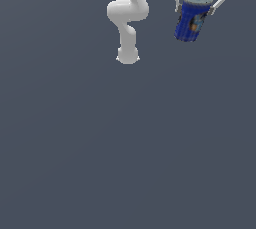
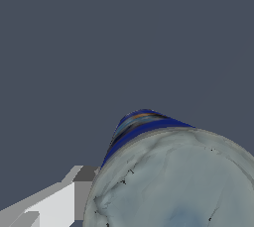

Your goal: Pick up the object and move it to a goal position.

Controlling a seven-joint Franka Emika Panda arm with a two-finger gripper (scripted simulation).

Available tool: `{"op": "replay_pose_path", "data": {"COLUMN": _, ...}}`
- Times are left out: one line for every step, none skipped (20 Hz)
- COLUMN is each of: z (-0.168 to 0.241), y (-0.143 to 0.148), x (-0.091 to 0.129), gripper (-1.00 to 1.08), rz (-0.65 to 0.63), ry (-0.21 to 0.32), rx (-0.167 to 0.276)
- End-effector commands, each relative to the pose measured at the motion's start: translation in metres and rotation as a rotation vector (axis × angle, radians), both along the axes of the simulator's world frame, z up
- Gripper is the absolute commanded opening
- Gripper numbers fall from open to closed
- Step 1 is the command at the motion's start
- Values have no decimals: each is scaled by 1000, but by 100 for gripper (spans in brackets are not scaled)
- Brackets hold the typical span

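The object, a dark-blue can (image 1: 191, 19) with a grey top and an orange-and-pale label patch, hangs tilted in the air near the top of the exterior view, towards its right. My gripper (image 1: 198, 4) is shut on the can near its top, one finger on each side. In the wrist view the can's grey top (image 2: 173, 181) fills the near field, with a strip of blue side (image 2: 141, 124) past it. One finger (image 2: 54, 203) shows beside the can.
The arm's white links and base (image 1: 127, 53) stand on the grey floor (image 1: 125, 148) at the top middle of the exterior view, to the left of the can. No goal marker shows.
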State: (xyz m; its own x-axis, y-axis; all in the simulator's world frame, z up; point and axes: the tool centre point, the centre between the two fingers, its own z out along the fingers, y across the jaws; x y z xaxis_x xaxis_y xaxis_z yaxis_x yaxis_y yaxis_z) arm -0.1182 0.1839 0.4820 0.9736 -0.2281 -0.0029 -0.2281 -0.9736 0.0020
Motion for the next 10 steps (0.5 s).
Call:
{"op": "replay_pose_path", "data": {"z": 11, "y": 6, "x": 0, "gripper": -100, "rz": -1, "ry": -3, "rx": 1}}
{"op": "replay_pose_path", "data": {"z": 13, "y": 8, "x": 0, "gripper": -100, "rz": -1, "ry": -3, "rx": 1}}
{"op": "replay_pose_path", "data": {"z": 15, "y": 9, "x": 0, "gripper": -100, "rz": -1, "ry": -3, "rx": 1}}
{"op": "replay_pose_path", "data": {"z": 17, "y": 10, "x": 0, "gripper": -100, "rz": -1, "ry": -3, "rx": 2}}
{"op": "replay_pose_path", "data": {"z": 19, "y": 11, "x": 0, "gripper": -100, "rz": -1, "ry": -3, "rx": 2}}
{"op": "replay_pose_path", "data": {"z": 20, "y": 12, "x": 0, "gripper": -100, "rz": -1, "ry": -3, "rx": 2}}
{"op": "replay_pose_path", "data": {"z": 20, "y": 13, "x": 0, "gripper": -100, "rz": -1, "ry": -3, "rx": 2}}
{"op": "replay_pose_path", "data": {"z": 21, "y": 13, "x": 0, "gripper": -100, "rz": -1, "ry": -3, "rx": 2}}
{"op": "replay_pose_path", "data": {"z": 21, "y": 13, "x": 0, "gripper": -100, "rz": -1, "ry": -3, "rx": 2}}
{"op": "replay_pose_path", "data": {"z": 21, "y": 13, "x": 1, "gripper": -100, "rz": -1, "ry": -3, "rx": 2}}
